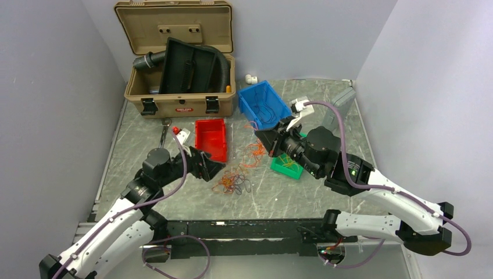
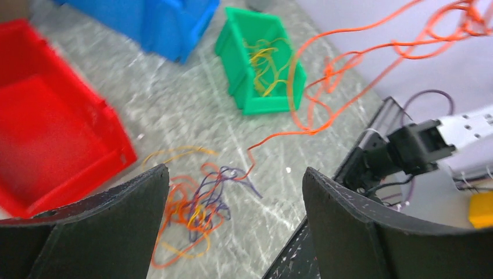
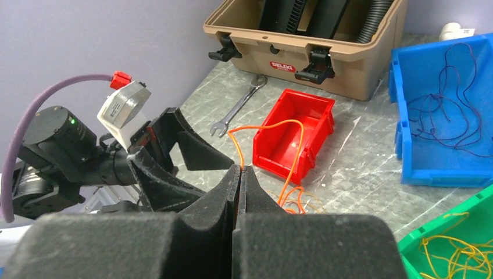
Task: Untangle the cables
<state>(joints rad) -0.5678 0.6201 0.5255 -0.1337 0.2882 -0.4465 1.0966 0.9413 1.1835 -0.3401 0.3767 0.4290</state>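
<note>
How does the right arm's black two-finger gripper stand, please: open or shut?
Shut: the right gripper is clamped, no gap showing, on a thin orange cable.

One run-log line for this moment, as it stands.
left fingers: open near tangled cables | right fingers: shut on orange cable | untangling unfinished

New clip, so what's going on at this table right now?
The right gripper is shut on one orange cable, held up so that it runs down to the tangle on the table. The left gripper hangs open over that tangle, holding nothing. Yellow cables lie in the green bin and dark cables in the blue bin. The red bin looks empty.
</note>
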